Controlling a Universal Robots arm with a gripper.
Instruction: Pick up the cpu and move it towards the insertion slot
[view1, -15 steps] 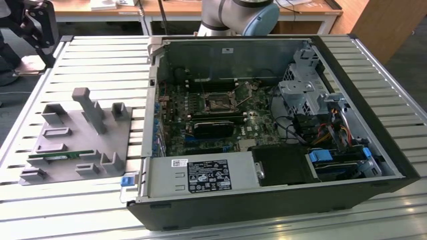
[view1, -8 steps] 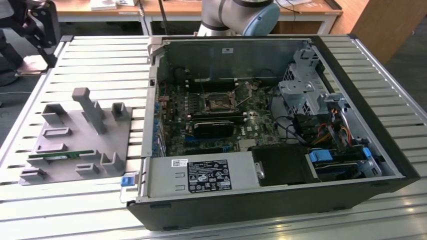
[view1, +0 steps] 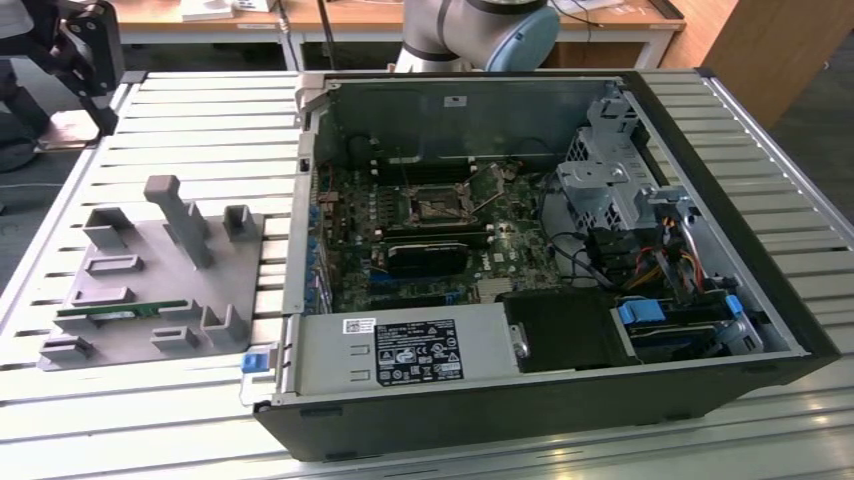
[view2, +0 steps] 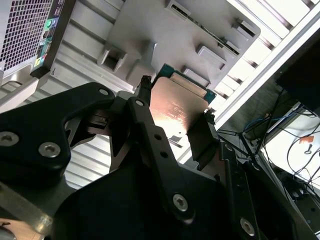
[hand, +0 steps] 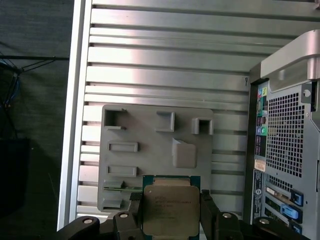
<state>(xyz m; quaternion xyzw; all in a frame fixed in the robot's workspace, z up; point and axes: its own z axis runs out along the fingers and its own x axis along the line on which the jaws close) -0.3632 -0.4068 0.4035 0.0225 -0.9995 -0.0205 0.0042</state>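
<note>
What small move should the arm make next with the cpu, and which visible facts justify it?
Probably carry the cpu sideways toward the open computer case. The gripper is shut on two opposite edges of it, lifted above the grey tray, while the insertion slot lies inside the case, away from the tray.

The fingers (hand: 207, 215) cover two edges of the cpu (hand: 170, 210), which hides part of the grey tray (hand: 150, 150).

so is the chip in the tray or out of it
Out: in both wrist views the gripper is shut on the chip, above the grey tray.
</note>
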